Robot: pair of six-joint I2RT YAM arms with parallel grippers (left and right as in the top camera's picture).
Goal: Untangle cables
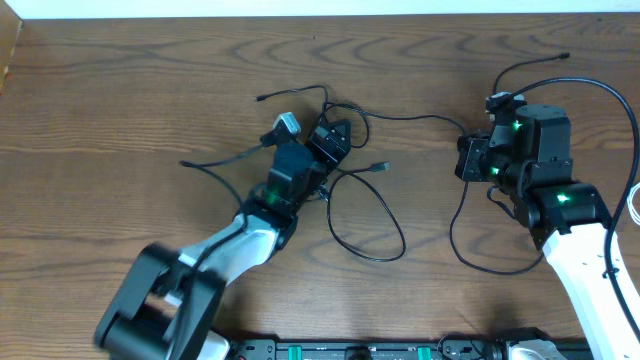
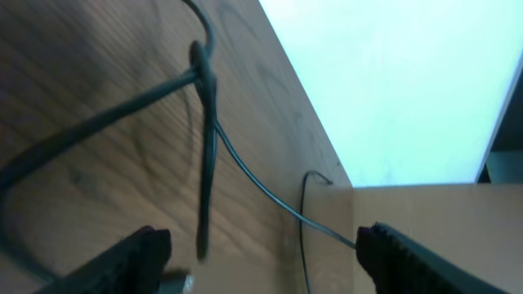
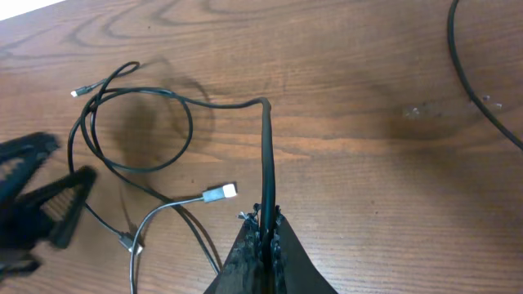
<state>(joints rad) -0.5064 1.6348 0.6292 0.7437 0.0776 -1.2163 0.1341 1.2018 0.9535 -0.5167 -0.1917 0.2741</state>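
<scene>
on the left, the left gripper (image 1: 328, 138) hangs over the cables (image 1: 352, 190), which lie in loose crossed loops at the middle of the table (image 1: 120, 90). its jaws are wide apart and hold nothing. in its wrist view a thin strand (image 2: 208, 147) runs up between the fingers (image 2: 139, 253), which grip nothing. the sensible move is probably to settle lower and pinch just one strand near a crossing, not the whole knot. the grey-tipped cable (image 3: 219, 193) lies loose between the two arms and is best left out of the pinch. on the right, the right gripper (image 3: 265, 224) is clamped on a black cable (image 3: 265, 155). it should likely keep that hold and draw away slowly, so the loops slide open and don't cinch.
</scene>
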